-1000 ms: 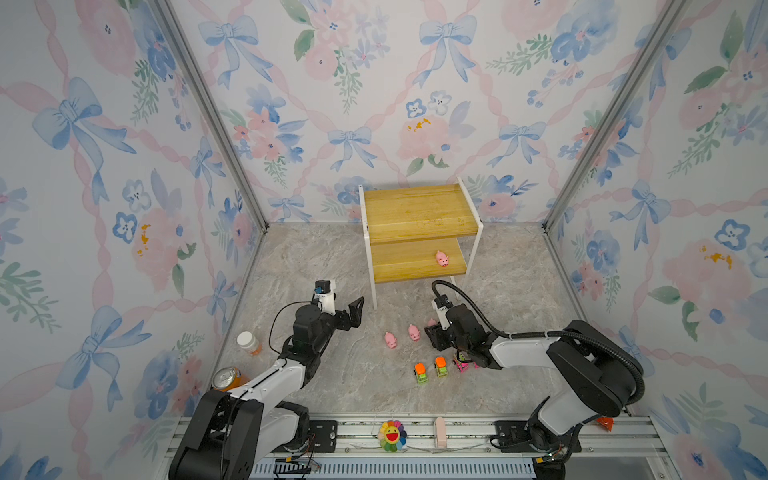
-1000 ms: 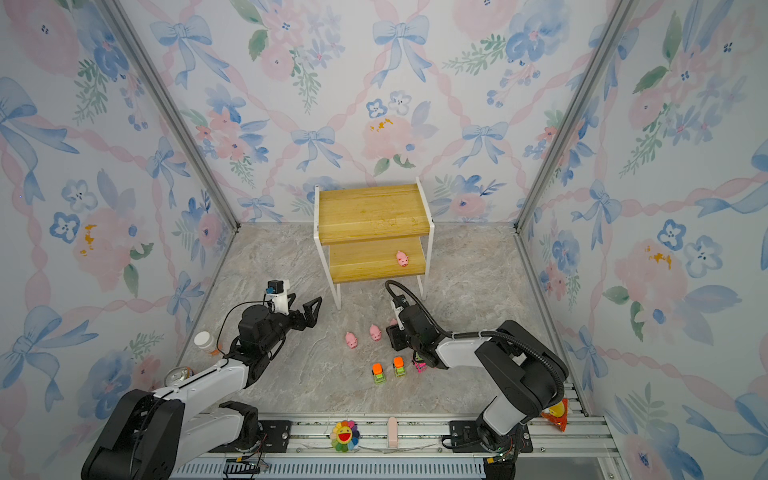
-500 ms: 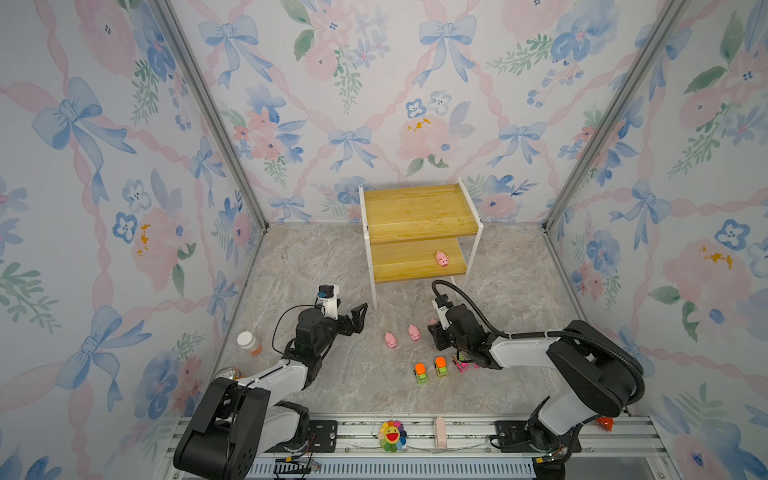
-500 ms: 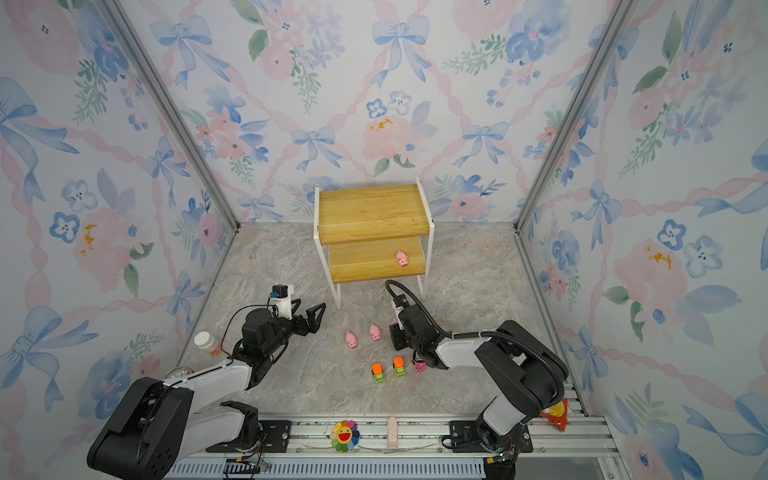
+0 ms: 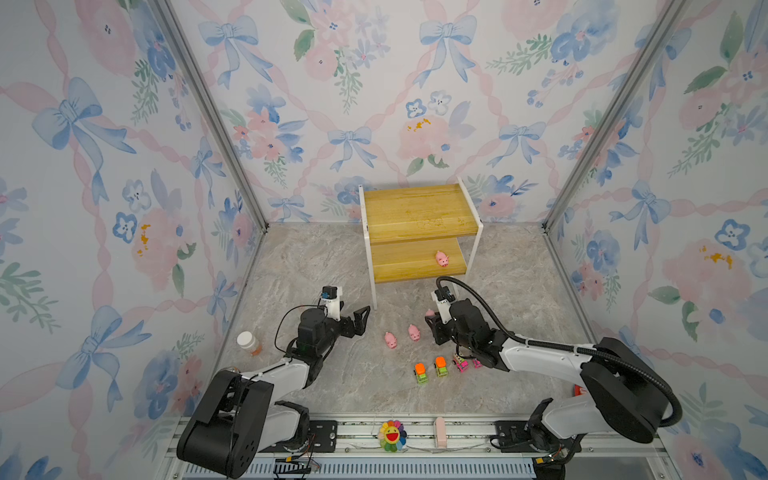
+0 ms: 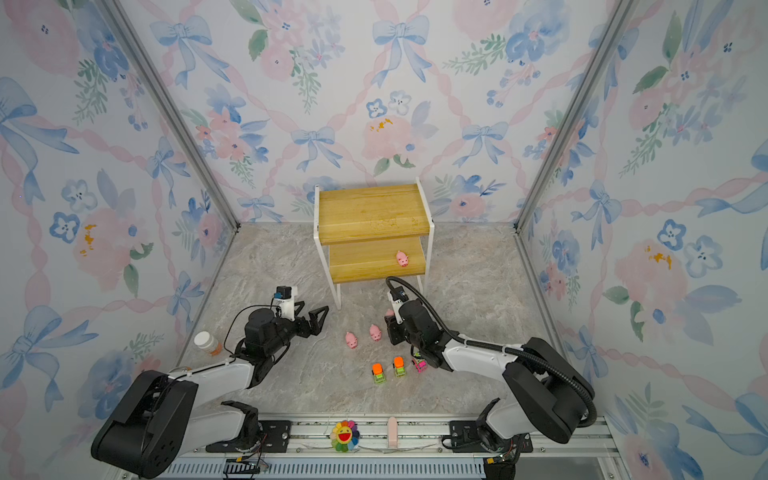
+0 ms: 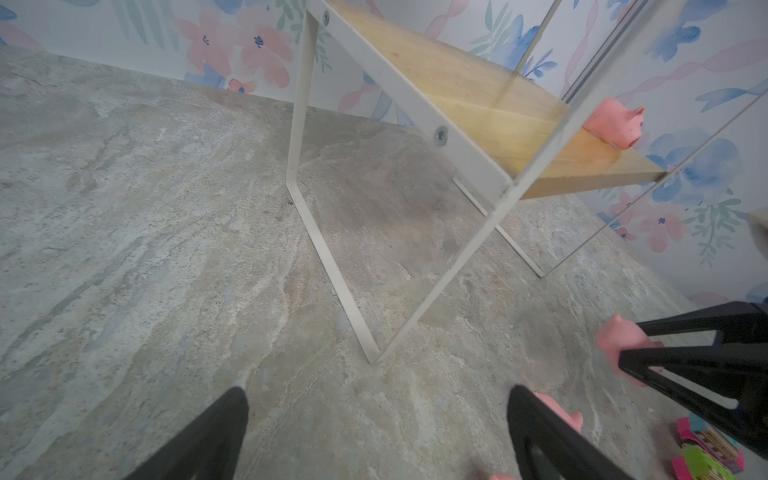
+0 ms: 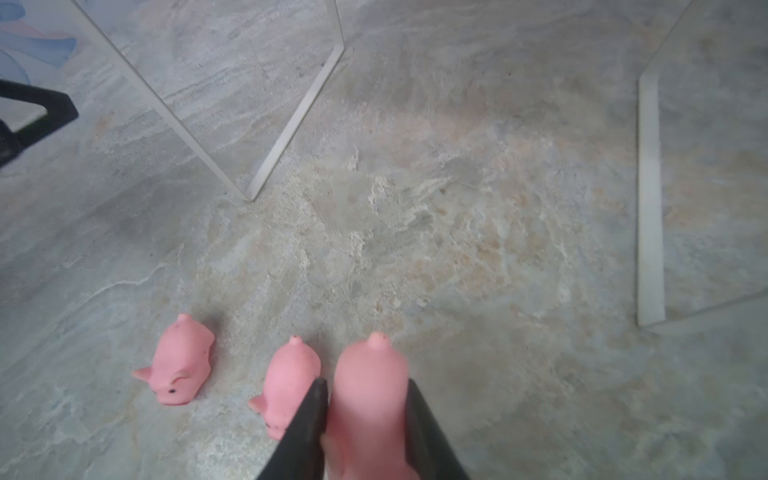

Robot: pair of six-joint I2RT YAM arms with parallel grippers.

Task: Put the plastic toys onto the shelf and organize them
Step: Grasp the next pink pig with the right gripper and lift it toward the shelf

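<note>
One pig [image 8: 370,361] was clamped between the fingers of the right gripper [image 8: 365,384], which were set narrow against its flanks. Its long axis ran in line with the fingers, tail end pointing out past the tips. The shelf [image 5: 419,216] lay directly ahead of those tips and higher. Its lower board [image 5: 405,264] carried a second pig [image 5: 441,258] near the end on the right arm's side. A third pig [image 5: 414,332] and a fourth pig [image 5: 390,340] lay on the floor [image 5: 316,266] just beside the held one. The left gripper [image 5: 362,321] stood wide and empty near the opposite front leg. Judgement: the right arm was better placed, and the move required a lift and a forward reach onto the lower board.
</note>
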